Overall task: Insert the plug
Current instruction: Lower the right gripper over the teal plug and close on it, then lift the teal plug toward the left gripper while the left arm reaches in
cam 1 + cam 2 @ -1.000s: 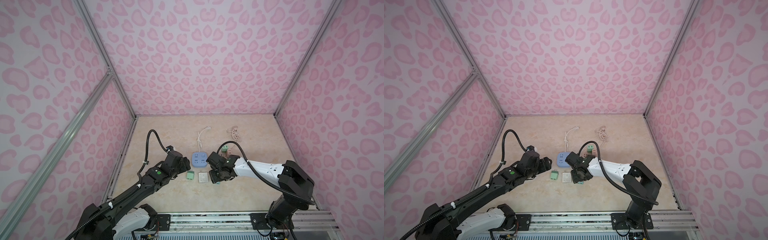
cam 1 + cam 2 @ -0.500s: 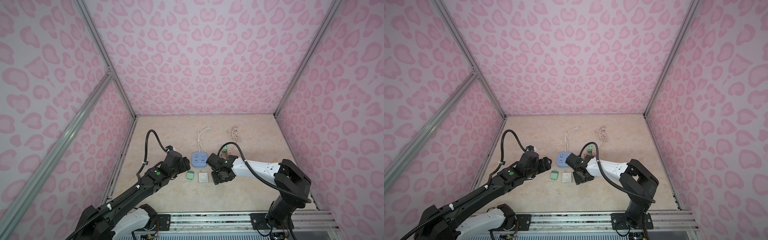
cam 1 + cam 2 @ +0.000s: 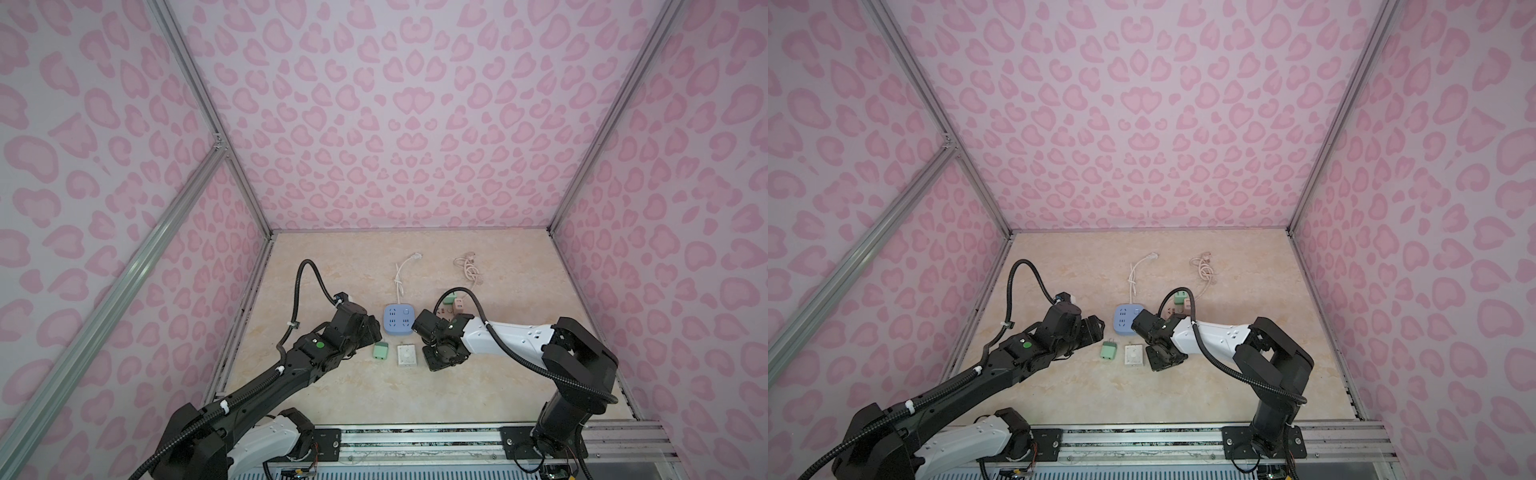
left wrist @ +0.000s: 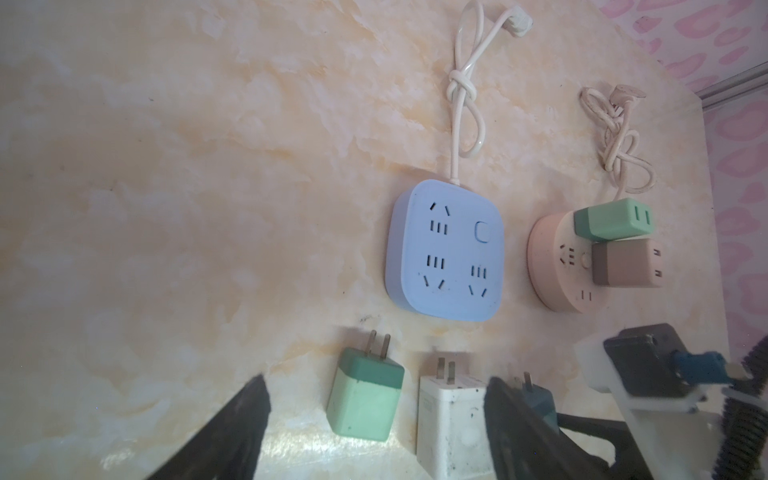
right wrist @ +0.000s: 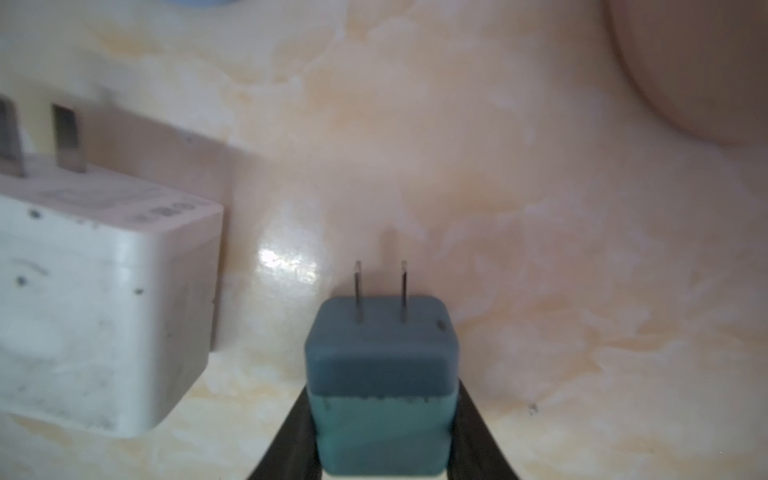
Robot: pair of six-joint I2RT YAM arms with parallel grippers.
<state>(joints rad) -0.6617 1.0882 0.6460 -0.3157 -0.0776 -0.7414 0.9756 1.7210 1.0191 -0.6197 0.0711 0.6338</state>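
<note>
Right gripper (image 5: pixel 384 395): closed on teal plug (image 5: pixel 380 345), prongs level, pointing ahead.
Blue power strip (image 3: pixel 398 318): ahead, slightly left.
Left gripper (image 4: pixel 376 380): open.

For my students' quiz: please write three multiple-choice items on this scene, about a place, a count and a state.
1. The white plug lies: A) between the green plug and the teal plug; B) in a corner; C) airborne.
2. Plugs in the pink socket: A) none; B) two; C) four.
3. The right hand is: A) open; B) shut on the teal plug; C) shut, empty.
1A, both flank it; 2B, a green one and a brown one stand in it; 3B, fingers press its sides.
</note>
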